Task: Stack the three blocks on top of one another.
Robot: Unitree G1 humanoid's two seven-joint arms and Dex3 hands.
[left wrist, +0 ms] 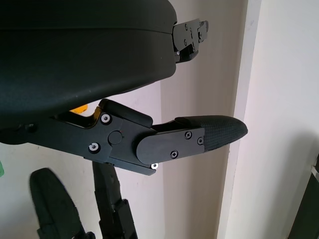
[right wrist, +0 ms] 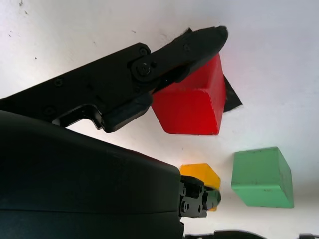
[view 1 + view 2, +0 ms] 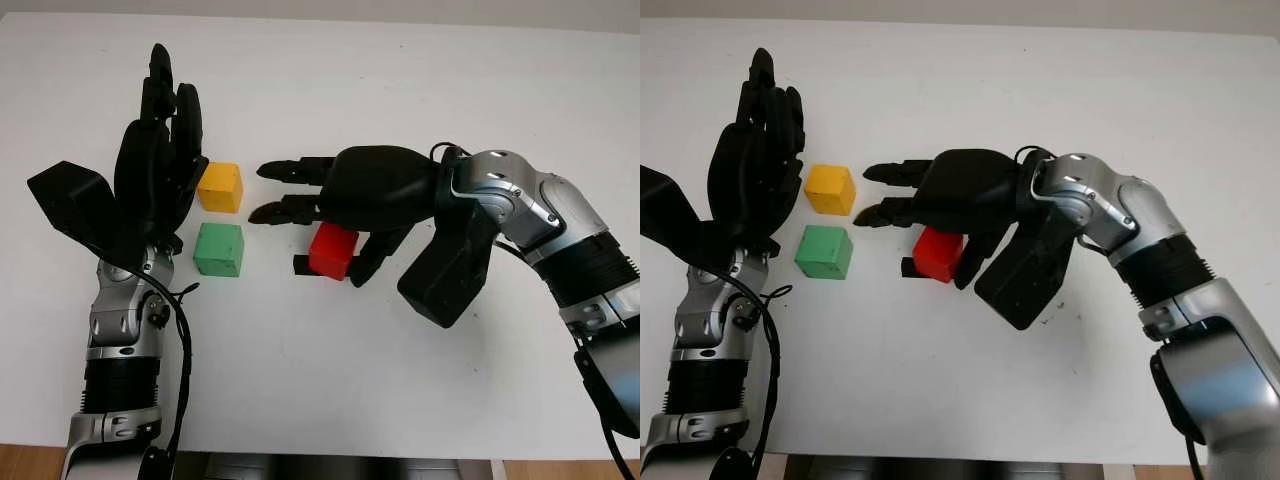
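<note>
Right robot hand (image 3: 330, 215) over the red block (image 3: 333, 250) mid-tabletop (image 3: 400, 80), thumb against its side, upper fingers straight above it; real grip unclear, block partly hidden. Yellow block (image 3: 220, 187) and green block (image 3: 219, 249) sit apart beside the open left robot hand (image 3: 160, 160).

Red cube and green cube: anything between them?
A bit of black tape and bare white table separate the red cube, at the right robot hand, from the green cube, in the left eye view.
</note>
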